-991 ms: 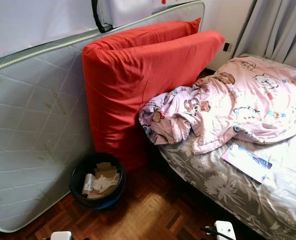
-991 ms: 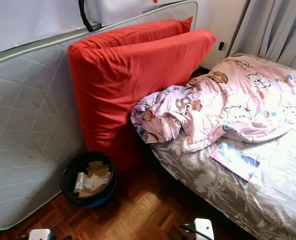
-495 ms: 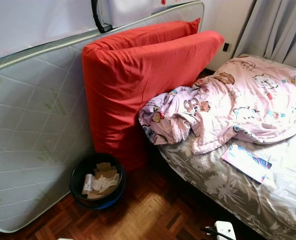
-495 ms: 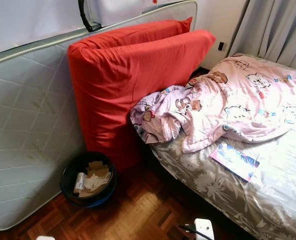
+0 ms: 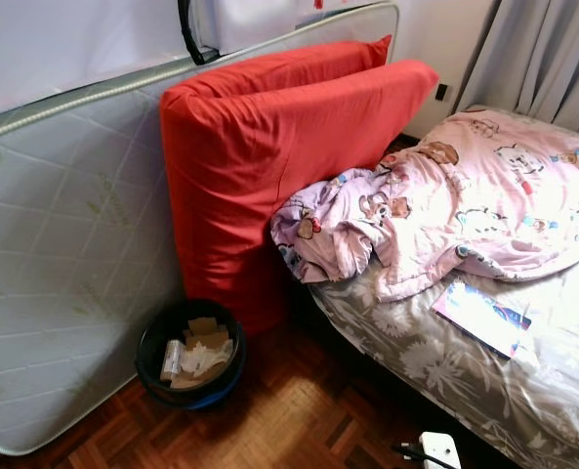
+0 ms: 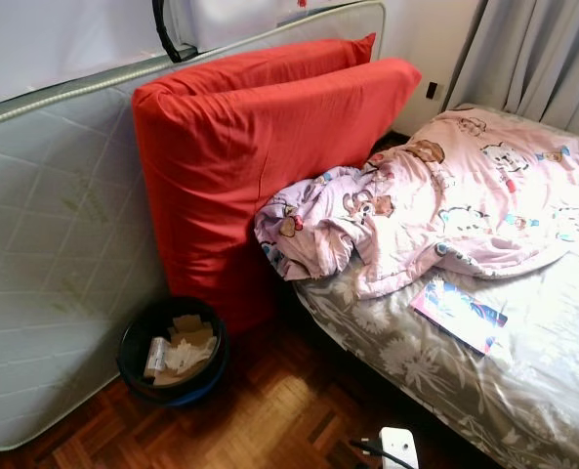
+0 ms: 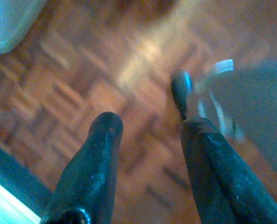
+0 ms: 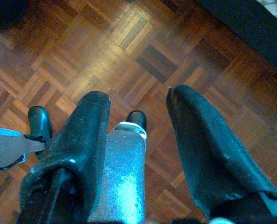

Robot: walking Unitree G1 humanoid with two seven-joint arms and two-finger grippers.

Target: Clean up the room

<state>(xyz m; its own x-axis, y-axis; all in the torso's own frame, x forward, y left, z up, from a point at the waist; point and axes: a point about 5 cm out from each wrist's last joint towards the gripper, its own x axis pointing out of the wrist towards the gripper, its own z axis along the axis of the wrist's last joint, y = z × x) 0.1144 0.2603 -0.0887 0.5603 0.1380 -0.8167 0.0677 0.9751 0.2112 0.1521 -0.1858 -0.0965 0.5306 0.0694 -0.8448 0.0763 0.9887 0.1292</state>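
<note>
Across the left side of my head view a quilted white mattress (image 5: 64, 244) leans upright, its stitched diamond surface printed with faint green leaves, and a thick red-covered slab (image 5: 269, 166) with soft, rounded corners props against it in the upper middle. At the lower left, on glossy parquet floor (image 5: 289, 420), sits a round dark bin (image 5: 191, 354) holding crumpled white paper and flat scraps of cardboard. The bed (image 5: 465, 381) runs along the right side, dressed in a grey sheet with a pale floral print; a rumpled pink cartoon-printed quilt (image 5: 435, 215) is heaped over its upper part, and a thin, glossy booklet (image 5: 482, 318) lies flat on the sheet at the right, just below the quilt's edge. Grey pleated curtains (image 5: 553, 59) hang in the upper right corner. My left gripper (image 7: 147, 135) hangs over the blurred parquet with its smooth black fingers spread and nothing between them. My right gripper (image 8: 138, 107) likewise points down at the wood blocks, fingers parted and empty.
</note>
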